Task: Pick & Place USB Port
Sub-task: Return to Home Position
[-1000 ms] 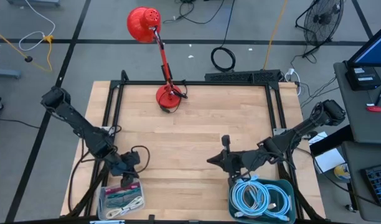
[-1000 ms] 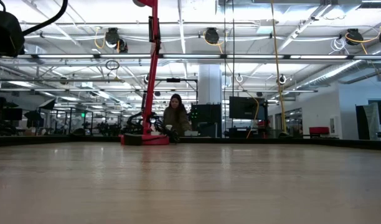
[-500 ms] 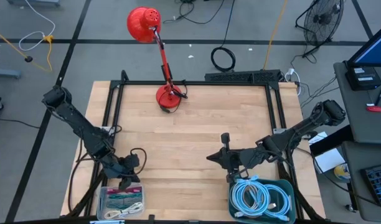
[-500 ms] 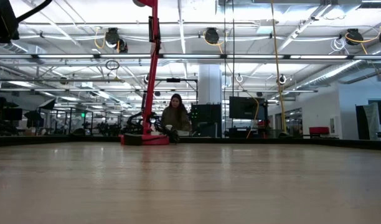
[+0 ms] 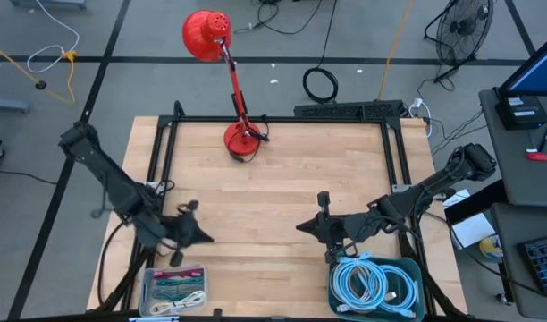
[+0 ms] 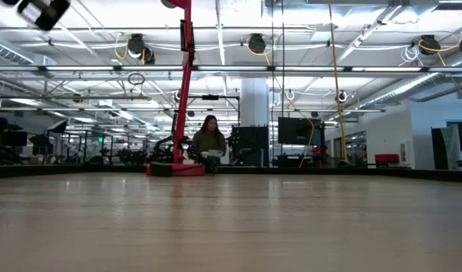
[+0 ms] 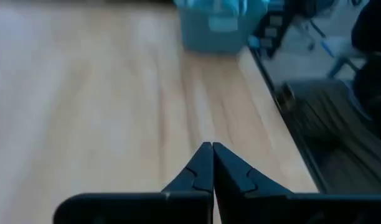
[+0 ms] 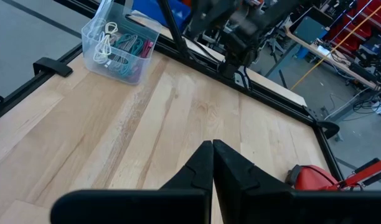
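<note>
The light blue cables (image 5: 367, 283) lie coiled inside the blue bin (image 5: 419, 284), which stands at the near edge of the table (image 5: 282, 192) on the right side. The white and greenish cables (image 5: 175, 289) lie in the transparent bin (image 5: 174, 269), at the same near edge but on the left side. The two bins are well apart from each other.

The left gripper (image 7: 212, 149) hangs over bare wood just beyond the transparent bin and points toward the middle of the table. Its jaws are pressed together and nothing is between them. Its wrist view shows the blue bin far ahead, across the wood. The right gripper (image 8: 212, 146) hangs just beyond the blue bin and points toward the left side. Its jaws are also pressed together and hold nothing. Its wrist view shows the transparent bin at the far corner.

A red lamp (image 5: 241, 139) stands with its base at the far edge of the table. In the low view, a person (image 6: 210, 143) sits in the room behind the lamp.
</note>
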